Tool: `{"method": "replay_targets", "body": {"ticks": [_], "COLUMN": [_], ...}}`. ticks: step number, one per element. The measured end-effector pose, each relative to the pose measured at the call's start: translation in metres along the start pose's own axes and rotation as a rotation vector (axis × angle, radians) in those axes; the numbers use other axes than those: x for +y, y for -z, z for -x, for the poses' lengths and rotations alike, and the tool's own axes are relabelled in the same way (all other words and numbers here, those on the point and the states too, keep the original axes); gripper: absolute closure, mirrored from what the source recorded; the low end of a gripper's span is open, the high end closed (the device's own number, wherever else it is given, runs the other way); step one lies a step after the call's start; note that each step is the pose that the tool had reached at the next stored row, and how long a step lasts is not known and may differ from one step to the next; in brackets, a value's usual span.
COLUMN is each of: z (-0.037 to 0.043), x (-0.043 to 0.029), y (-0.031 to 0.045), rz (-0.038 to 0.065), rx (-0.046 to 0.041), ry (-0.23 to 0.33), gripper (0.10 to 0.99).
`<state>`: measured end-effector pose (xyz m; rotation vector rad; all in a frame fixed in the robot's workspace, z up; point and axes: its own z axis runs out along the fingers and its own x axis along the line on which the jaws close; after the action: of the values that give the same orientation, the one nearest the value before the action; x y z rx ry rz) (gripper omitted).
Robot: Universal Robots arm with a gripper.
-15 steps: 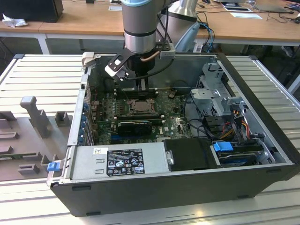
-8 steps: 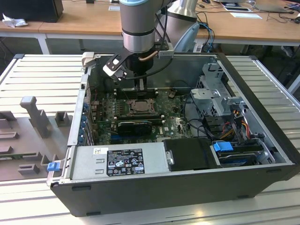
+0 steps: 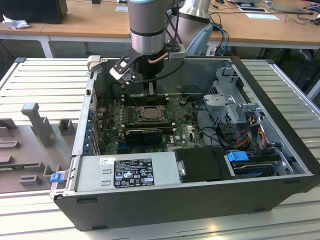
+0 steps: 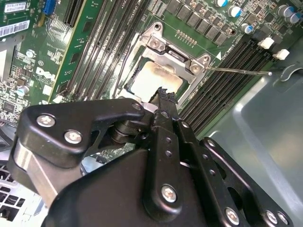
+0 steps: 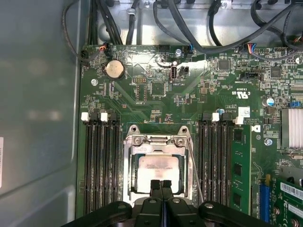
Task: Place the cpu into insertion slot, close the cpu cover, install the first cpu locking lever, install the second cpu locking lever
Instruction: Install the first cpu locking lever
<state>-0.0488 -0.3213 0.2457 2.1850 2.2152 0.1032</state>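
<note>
The cpu (image 5: 158, 166), a pale square chip, lies in the insertion slot (image 3: 149, 114) in the middle of the motherboard. The grey metal cpu cover (image 5: 159, 141) lies flat around it, and the chip's face (image 4: 155, 79) shows through its window. My gripper (image 5: 161, 183) is shut with nothing between its black fingers. Its tips (image 4: 164, 94) hang right at the cover's edge nearest the wrist; I cannot tell whether they touch it. A thin wire locking lever (image 5: 195, 163) runs beside the socket, angled away from the frame (image 4: 239, 72).
Long black memory slots (image 5: 99, 161) flank the socket on both sides (image 5: 215, 161). A long black card (image 3: 144, 134), the power supply (image 3: 125, 172) and a drive cage (image 3: 232, 105) crowd the open case. Cables (image 5: 189, 23) hang past the board's edge. A grey case wall (image 5: 38, 118) stands close.
</note>
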Motion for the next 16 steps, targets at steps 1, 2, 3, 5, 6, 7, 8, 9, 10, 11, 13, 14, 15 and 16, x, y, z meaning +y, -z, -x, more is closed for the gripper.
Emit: {"method": "replay_targets", "body": {"ticks": [1,2,3,5,6,7,8,9,10,11,13,14,15,16], "z": [0.0,0.0,-0.0001,-0.0001,-0.0001,-0.0001,-0.0002,-0.0002,-0.0003,-0.0003,-0.0004,-0.0004,-0.0004,-0.0004], "x": [0.0001,0.0001,0.0002,0.0002,0.0003,0.0004,0.0004,0.0006,0.0007,0.0008,0.0009,0.0009,0.001,0.0011], "y": [0.001,0.0018,0.0025,0.0037,0.0048,0.0054,0.0061,0.0084,0.0104,0.0114,0.0131,0.0138,0.0146,0.0158], "rz": [0.0,0.0,0.0,0.0,0.0,0.0,0.0,0.0,0.0,0.0,0.0,0.0,0.0,0.0], "rx": [0.0,0.0,0.0,0.0,0.0,0.0,0.0,0.0,0.0001,0.0,-0.0001,-0.0001,-0.0001,-0.0001], "ry": [0.0,0.0,0.0,0.0,0.0,0.0,0.0,0.0,0.0,0.0,0.0,0.0,0.0,0.0], "gripper": [0.98,0.98,0.98,0.98,0.98,0.98,0.98,0.98,0.98,0.98,0.98,0.98,0.98,0.98]}}
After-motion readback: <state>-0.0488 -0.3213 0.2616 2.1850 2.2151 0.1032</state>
